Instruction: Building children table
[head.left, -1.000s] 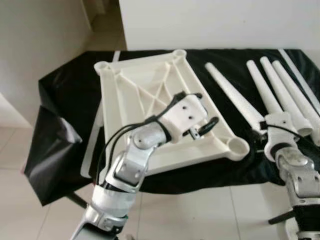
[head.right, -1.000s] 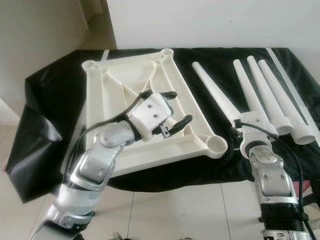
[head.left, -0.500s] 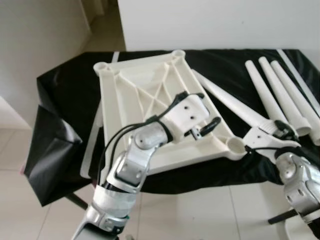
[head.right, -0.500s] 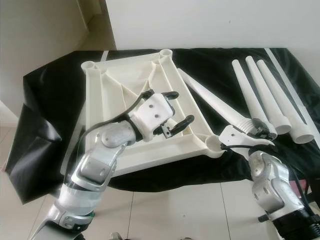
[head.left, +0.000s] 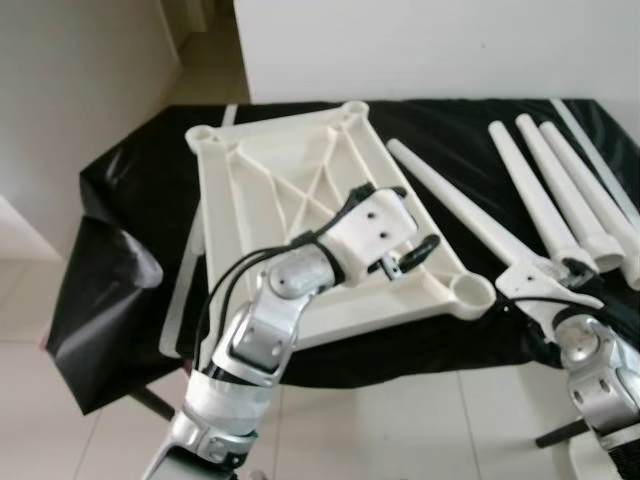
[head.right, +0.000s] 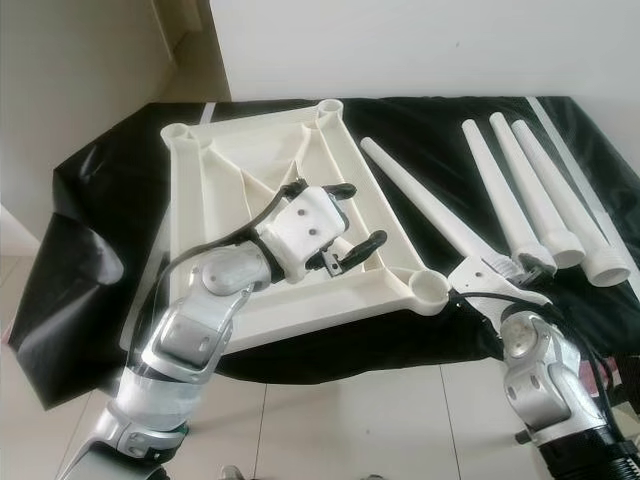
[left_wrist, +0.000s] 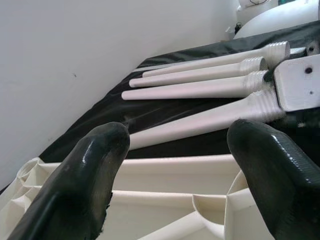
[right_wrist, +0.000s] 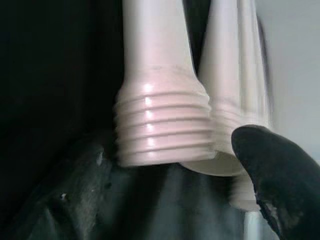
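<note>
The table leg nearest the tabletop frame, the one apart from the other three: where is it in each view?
Left eye: table leg slants from centre toward the right gripper.
Right eye: same leg, right of the frame.
Left wrist: lowest of four legs, just beyond the frame's edge.
Right wrist: a ribbed leg end up close; I cannot tell which leg it is.
Shared landmark: white tabletop frame.

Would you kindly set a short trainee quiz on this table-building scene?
1. True or false: the left end effector hangs over the white tabletop with its fingers apart.
2. How many white legs lie on the black cloth?
3. Which part of the slanted leg lies at the right end effector? A) threaded end B) narrow tip C) middle

Key: 1 true; 2 four; 3 A.
</note>
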